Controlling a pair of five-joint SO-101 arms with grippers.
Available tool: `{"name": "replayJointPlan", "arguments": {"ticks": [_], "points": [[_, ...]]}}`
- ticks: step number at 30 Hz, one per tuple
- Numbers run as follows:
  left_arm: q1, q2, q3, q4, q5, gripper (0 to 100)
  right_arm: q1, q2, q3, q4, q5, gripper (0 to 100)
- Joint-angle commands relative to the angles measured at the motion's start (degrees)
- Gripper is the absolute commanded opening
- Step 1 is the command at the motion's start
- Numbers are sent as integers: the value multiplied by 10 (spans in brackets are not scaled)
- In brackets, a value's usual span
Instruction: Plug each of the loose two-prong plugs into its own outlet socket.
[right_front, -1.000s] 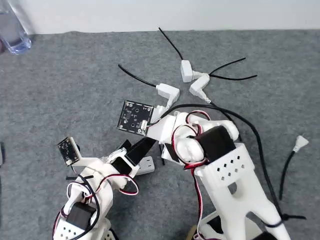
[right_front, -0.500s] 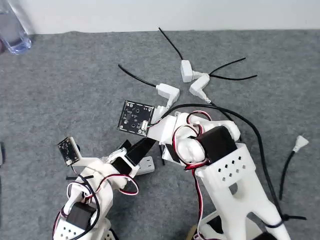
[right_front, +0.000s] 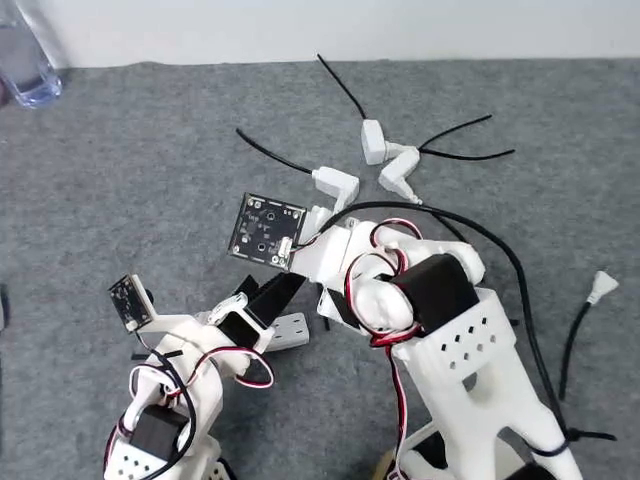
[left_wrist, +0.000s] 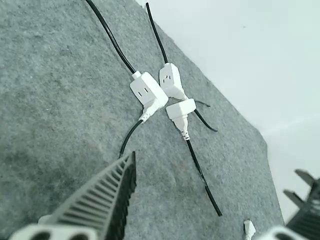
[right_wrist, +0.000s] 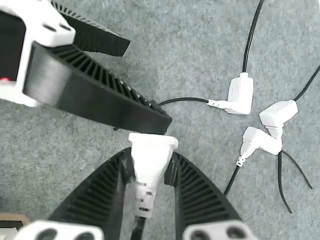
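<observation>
The small white rectangular plug (right_wrist: 151, 167) sat pinched between the black ribbed fingers (right_wrist: 105, 200) of the right gripper (right_wrist: 150, 156), its cord end pointing back toward the wrist, well above the grey felt-covered table (right_front: 150, 180) near the middle. And right there, just beyond the plug's front face, the left gripper (right_wrist: 146, 85) was spread wide, one black ribbed finger (right_wrist: 95, 95) lying across in front of the plug; whether it touched the plug, I could not tell.

Further out, toward the far side of the table, three white cord ends lay bunched together. The white socket block with two slots (left_wrist: 147, 90) was the left one, its black cord running off to the far left. A second white slotted socket block (left_wrist: 171, 80) lay just beside it, a bit farther away. Nearer and to the right of that, the white angled plug body (left_wrist: 180, 109) rested against it, its cord trailing nearward.

Well apart from all that, out at the right edge, another small white loose plug (right_front: 601, 287) lay on the felt on a curling black cord (right_front: 572, 340). A clear plastic bottle (right_front: 25, 65) stood in the far left corner.
</observation>
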Motion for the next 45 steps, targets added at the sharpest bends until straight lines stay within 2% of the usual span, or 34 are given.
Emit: {"name": "replayJointPlan", "arguments": {"ticks": [1,31,42,45], "points": [[1,-6,-1,-2,-1,483,-24,-17,-43,2,-8,9],[1,-6,-1,-1,0,483,-36,-13,-98,26,-22,9],[0,-6,-1,-1,0,483,-30,-10,-46,22,-1,9],[0,-6,-1,-1,0,483,-2,-12,-20,13,1,9]]}}
